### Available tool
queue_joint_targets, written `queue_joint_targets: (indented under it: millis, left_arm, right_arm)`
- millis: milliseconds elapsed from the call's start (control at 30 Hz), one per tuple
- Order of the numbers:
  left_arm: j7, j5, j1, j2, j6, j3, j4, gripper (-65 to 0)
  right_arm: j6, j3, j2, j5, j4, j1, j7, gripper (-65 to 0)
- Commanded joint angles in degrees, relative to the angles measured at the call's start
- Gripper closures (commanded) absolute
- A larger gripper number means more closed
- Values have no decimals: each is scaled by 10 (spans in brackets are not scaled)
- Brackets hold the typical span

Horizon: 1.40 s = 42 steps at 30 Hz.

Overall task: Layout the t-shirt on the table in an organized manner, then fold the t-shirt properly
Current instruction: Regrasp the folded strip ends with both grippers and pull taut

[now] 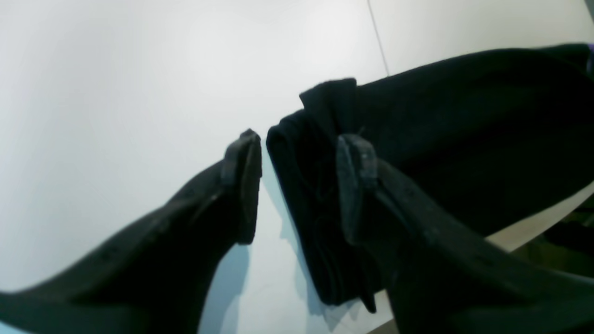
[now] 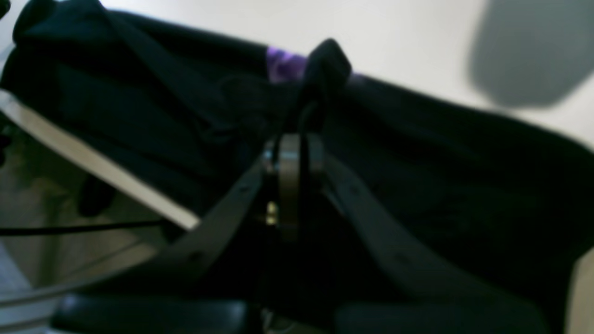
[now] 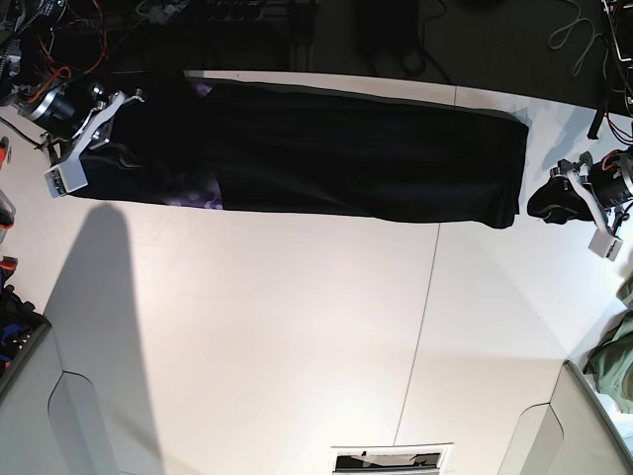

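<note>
The t-shirt [image 3: 366,153] lies in a long folded band along the table [image 3: 297,336] edge. Right gripper [image 2: 297,153] is clamped, apparently pinching cloth; the view is blurred. Left gripper [image 1: 297,185] stands released at the hem. Risk: a one-sided pull drags the band off the edge.

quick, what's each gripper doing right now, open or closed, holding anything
left gripper: open, holding nothing, around the t-shirt end.
right gripper: shut on the t-shirt's collar end.
</note>
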Motion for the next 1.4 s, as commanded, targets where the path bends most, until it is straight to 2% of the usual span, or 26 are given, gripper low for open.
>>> queue_joint_targets:
  millis: [0, 133, 233, 267, 300, 333, 433, 567, 700, 967, 1367]
  left_arm:
    - [-7, -14, -1, -13, -5, -5, 9, -292]
    - [-7, -29, 16, -13, -5, -5, 9, -292]
    - [-7, -38, 31, -13, -5, -7, 9, -293]
    - [-7, -40, 37, -13, -5, -10, 9, -299]
    - [-7, -43, 42, -13, -5, -13, 9, -325]
    - [-7, -46, 47, -13, -5, -17, 9, -359]
    - [-7, -48, 48, -13, -5, -18, 9, -422]
    - [-7, -95, 48, -13, -5, -18, 9, -422]
    - [-8, -73, 48, -10, -5, -18, 6, -422]
    - [-9, -92, 48, -8, -5, -16, -37, -422]
    - [-14, -86, 48, 56, -5, -15, -70, -422]
  right_arm:
    - [2, 3, 5, 9, 10, -6, 11, 0]
    - [2, 3, 5, 1, 10, -16, 9, 0]
    - [2, 3, 4, -8, 10, -17, 12, -300]
    - [2, 3, 4, -12, 10, -17, 14, -375]
    - [2, 3, 3, -13, 10, -16, 16, -422]
    - [2, 3, 3, -12, 10, -16, 18, -441]
    - [2, 3, 3, -16, 10, -16, 27, -441]
    - [-3, 3, 3, -26, 9, -16, 27, -441]
    - [-3, 3, 3, -25, 9, -16, 27, -441]
    - [-2, 3, -9, -27, 9, -15, 36, -441]
    - [-2, 3, -11, -27, 8, -16, 33, -441]
